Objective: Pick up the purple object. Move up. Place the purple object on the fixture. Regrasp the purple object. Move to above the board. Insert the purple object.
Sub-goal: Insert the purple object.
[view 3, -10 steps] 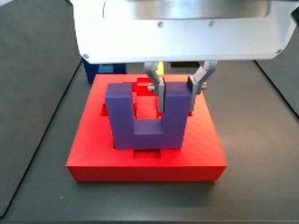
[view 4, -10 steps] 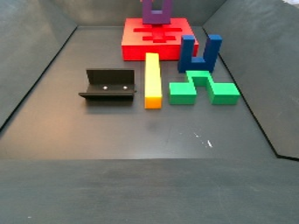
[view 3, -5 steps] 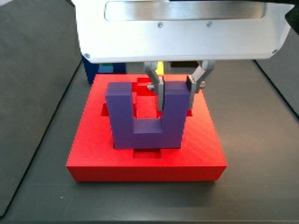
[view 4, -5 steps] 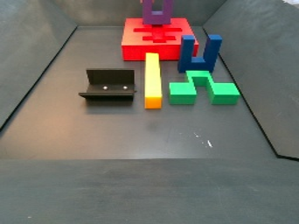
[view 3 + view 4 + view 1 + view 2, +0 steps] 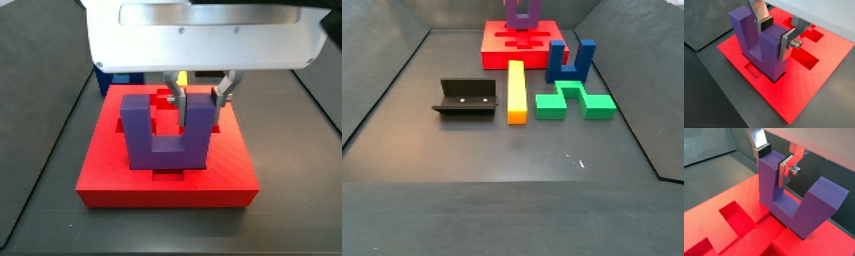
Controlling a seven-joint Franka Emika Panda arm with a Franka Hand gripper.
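The jaws are pinching one upright prong of the purple object [image 5: 759,42], a silver plate pressing each face of it, as both wrist views show, and the gripper [image 5: 775,157] is standing directly over the board [image 5: 167,185] with the block hanging prongs-up beneath it. Against the pictures from a second and half a second ago almost nothing is changing: in a side view the purple object [image 5: 170,132] is sitting at the same place, its base already down at the red surface, though the descent is still slowly running on. I judge that the insertion is only beginning; the base is not yet seated in the darker cutout [image 5: 753,71] under it. Outward from the board, the remaining pieces are lying well apart from the work: the yellow bar [image 5: 516,90] is stretching away from the board's near edge, the blue block [image 5: 571,62] is standing just beside the board's corner, the green block [image 5: 573,100] is lying next to the yellow bar, and the fixture [image 5: 466,98] is sitting empty on the yellow bar's far side. Nothing is standing in the gripper's way; the open recesses [image 5: 732,214] around the block are the only places where an edge might be catching.
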